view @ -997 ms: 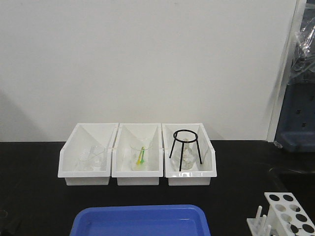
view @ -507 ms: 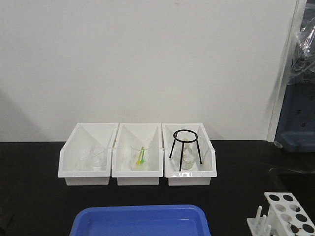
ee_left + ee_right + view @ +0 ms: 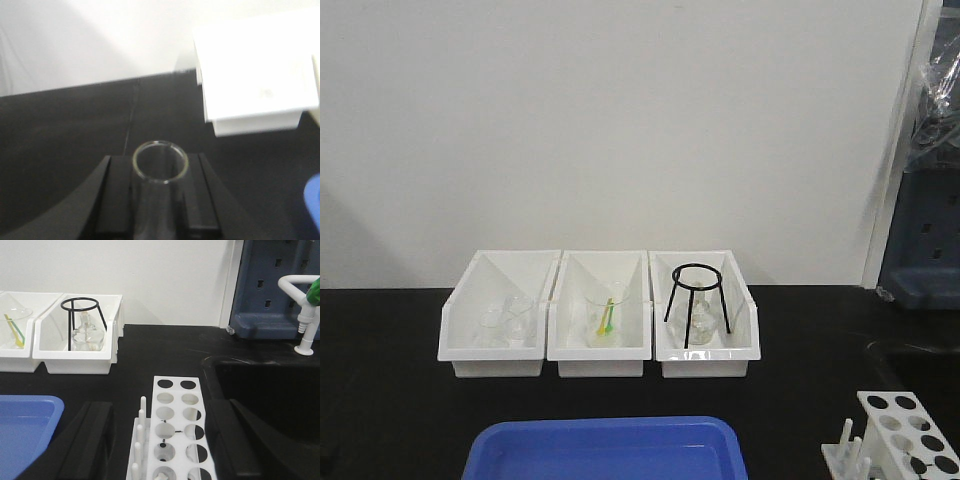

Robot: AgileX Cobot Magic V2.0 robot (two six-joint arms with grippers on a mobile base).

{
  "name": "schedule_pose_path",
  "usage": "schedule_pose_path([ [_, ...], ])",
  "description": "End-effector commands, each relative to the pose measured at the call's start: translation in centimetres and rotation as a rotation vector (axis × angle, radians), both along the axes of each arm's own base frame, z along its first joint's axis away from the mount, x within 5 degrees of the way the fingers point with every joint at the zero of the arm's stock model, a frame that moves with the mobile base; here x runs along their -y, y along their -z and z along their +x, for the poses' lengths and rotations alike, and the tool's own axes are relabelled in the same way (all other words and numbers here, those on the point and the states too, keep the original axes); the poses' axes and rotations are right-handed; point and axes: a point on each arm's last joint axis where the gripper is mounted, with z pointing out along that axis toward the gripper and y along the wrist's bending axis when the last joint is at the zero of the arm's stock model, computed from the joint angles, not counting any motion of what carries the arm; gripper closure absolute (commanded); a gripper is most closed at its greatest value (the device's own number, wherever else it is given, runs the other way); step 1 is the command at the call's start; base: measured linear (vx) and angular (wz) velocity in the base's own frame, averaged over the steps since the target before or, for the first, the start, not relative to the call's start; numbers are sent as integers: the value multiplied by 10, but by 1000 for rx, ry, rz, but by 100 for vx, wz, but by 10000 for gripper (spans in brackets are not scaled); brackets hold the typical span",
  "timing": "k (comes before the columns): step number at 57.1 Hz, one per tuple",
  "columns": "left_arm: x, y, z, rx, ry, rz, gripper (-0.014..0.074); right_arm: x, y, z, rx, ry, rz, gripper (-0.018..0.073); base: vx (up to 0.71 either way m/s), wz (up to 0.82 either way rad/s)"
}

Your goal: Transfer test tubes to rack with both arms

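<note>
Clear test tube (image 3: 159, 212) clamped in the left gripper (image 3: 158, 161), open rim forward over the black surface (image 3: 60, 135), right gripper (image 3: 159, 410) spread wide either side of the white rack (image 3: 175, 412), rack at the surface's front right corner, beside the sink (image 3: 265, 390), white bins (image 3: 490, 352) at its back edge

You get even, soft room light in the front view: the wall (image 3: 620, 120) is bright, with a faint grey shadow low at its left, and the table (image 3: 380, 400) reads flat black with little detail. The left wrist view is soft all over. Ahead and to the right of the left pincer (image 3: 159, 162), the bin (image 3: 255, 75) burns out to plain white, while the rim of the tube (image 3: 150, 210) between its fingers catches a thin highlight. The right wrist view is sharper: the rack (image 3: 172, 440) within the right pincer (image 3: 159, 407) is bright and crisp, but the pincer's dark fingers (image 3: 85, 440) are blurred.
</note>
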Motion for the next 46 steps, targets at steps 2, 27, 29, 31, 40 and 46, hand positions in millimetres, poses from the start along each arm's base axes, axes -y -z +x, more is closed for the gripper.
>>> schedule_pose_path([
  [2, 0, -45, 6, 184, -14, -61, 598, 0, -17, 4, 109, 0, -3, 92, 0, 0],
  [27, 5, -122, 25, 264, 5, -315, 598, 0, -12, 7, 42, 2, 0, 92, 0, 0],
  [29, 8, -125, 26, 263, 15, -319, 598, 1, -10, 9, 3, 3, 0, 92, 0, 0],
  [31, 12, -128, 26, 260, 31, -322, 598, 1, -10, 12, -28, 4, 0, 92, 0, 0],
  [40, 41, -136, 27, 244, 136, -372, 598, 1, -19, 30, -138, -7, -42, 92, 0, 0],
  [46, 63, -134, 30, 223, 204, -450, 598, -2, -28, 45, -170, -46, -106, 92, 0, 0],
])
